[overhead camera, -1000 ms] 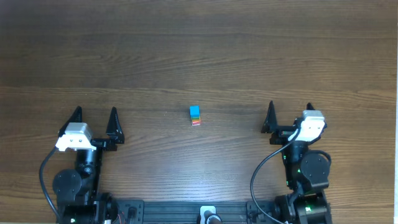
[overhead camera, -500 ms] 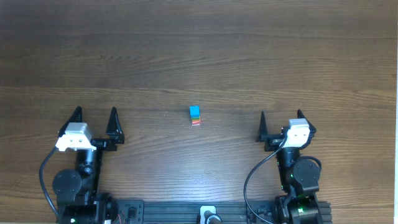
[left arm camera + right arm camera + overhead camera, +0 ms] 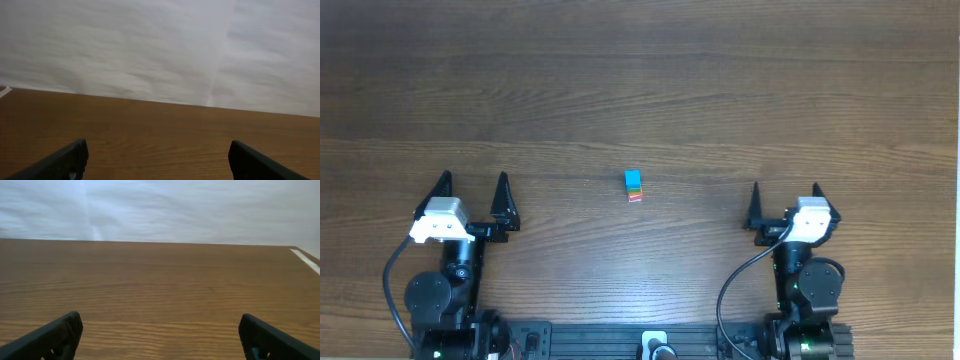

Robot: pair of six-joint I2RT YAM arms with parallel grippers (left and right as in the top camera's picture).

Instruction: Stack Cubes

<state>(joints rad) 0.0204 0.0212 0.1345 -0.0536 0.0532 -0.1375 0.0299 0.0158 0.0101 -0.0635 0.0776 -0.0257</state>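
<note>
blue cube (image 3: pixel 633 179) tops the stack (image 3: pixel 635 196). my right gripper (image 3: pixel 786 192) drew back, spread empty like my left gripper (image 3: pixel 473 180); stacking looks done.

Right end effector (image 3: pixel 160 321), fingers (image 3: pixel 57 335) wide apart, over brown wooden table (image 3: pixel 160 275), white wall (image 3: pixel 200 210) beyond

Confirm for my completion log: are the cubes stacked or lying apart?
Stacked. The blue cube tops a single column, with a green cube and a red cube peeking out beneath it.
</note>
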